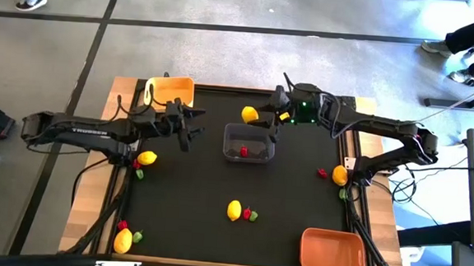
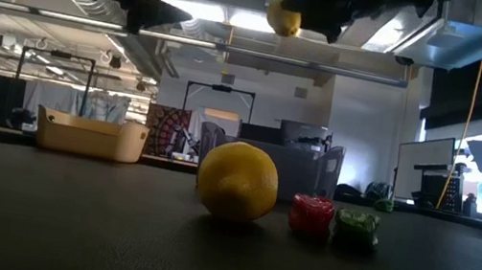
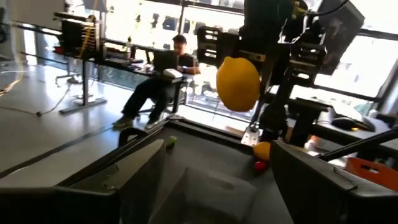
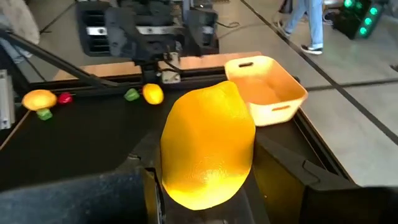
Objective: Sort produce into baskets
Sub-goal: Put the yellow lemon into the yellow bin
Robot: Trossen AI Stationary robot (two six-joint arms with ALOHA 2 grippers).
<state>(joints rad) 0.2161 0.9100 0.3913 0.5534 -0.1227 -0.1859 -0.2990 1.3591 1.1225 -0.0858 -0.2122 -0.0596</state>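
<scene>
From above, my right pincer [image 1: 259, 116] grips a lemon [image 1: 250, 114] raised beside the clear basket [image 1: 249, 143]. Low view: lifted well off the bench. Right wrist: held round the middle; looks light, smooth, slippery. Left pincer [image 1: 189, 128] hangs wide.

black table mat [image 1: 217, 181] on a tan wood table [image 1: 117, 93] – yellow basket [image 1: 170, 90] upper left, orange basket [image 1: 333, 253] lower right, clear dark basket [image 1: 249, 143] centre. yellow lemon [image 1: 234, 209] with red piece [image 1: 247, 213] and green piece [image 1: 253, 217] – lower centre. both arms dark.
</scene>
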